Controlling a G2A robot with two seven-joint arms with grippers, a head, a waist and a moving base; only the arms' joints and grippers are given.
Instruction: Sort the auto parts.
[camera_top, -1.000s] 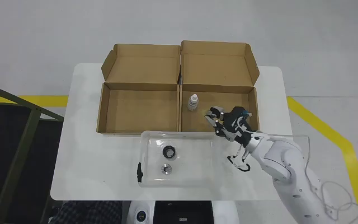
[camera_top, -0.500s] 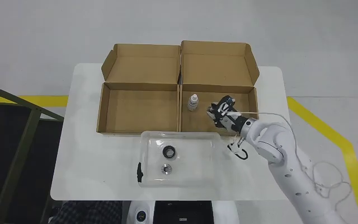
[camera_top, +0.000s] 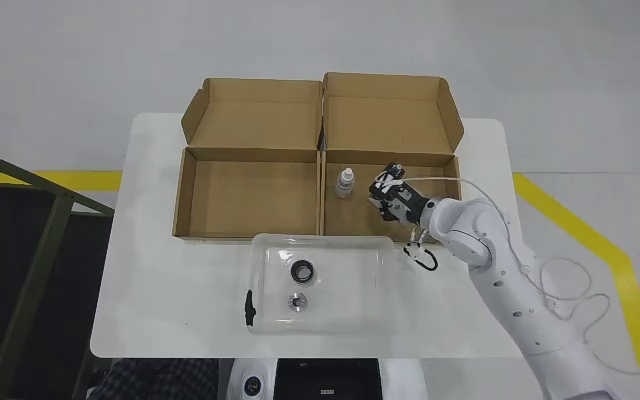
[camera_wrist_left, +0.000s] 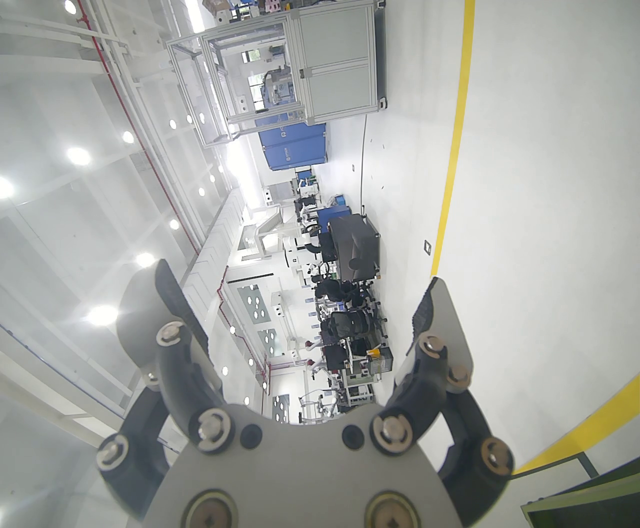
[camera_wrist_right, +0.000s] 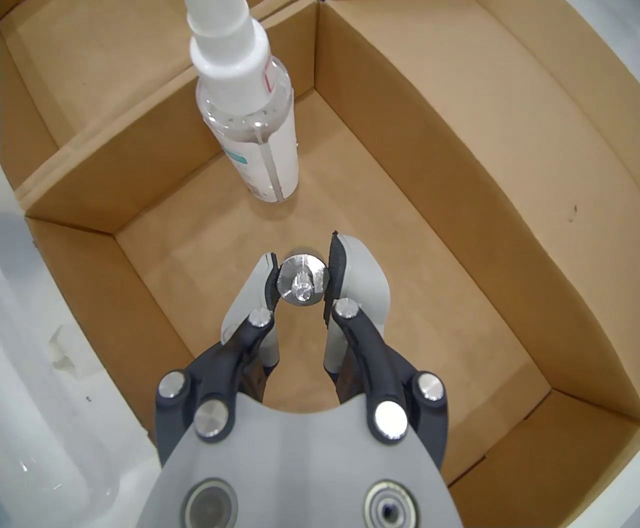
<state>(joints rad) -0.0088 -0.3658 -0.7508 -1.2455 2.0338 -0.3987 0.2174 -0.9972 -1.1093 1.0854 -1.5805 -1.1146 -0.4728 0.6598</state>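
Note:
My right gripper (camera_wrist_right: 301, 272) (camera_top: 385, 190) is shut on a small round silver metal part (camera_wrist_right: 301, 286) and hangs over the right cardboard box (camera_top: 452, 172) (camera_wrist_right: 450, 165), well above its floor. A clear bottle with a white cap (camera_wrist_right: 248, 102) (camera_top: 344, 183) stands upright in that box, a short way beyond the fingertips. In the clear plastic tray (camera_top: 372, 248) at the table's front lie a dark ring part (camera_top: 303, 270) and a small silver gear-like part (camera_top: 297, 302). My left gripper (camera_wrist_left: 300, 292) is open with nothing between its fingers, pointing away from the table into the room.
The left cardboard box (camera_top: 184, 196) stands open beside the right one, both with lids folded back. A small black part (camera_top: 247, 307) lies at the tray's left edge. The white table (camera_top: 150, 280) has free room at its left and right sides.
My right gripper, carrying the silver part, has moved down and a little back above the right box.

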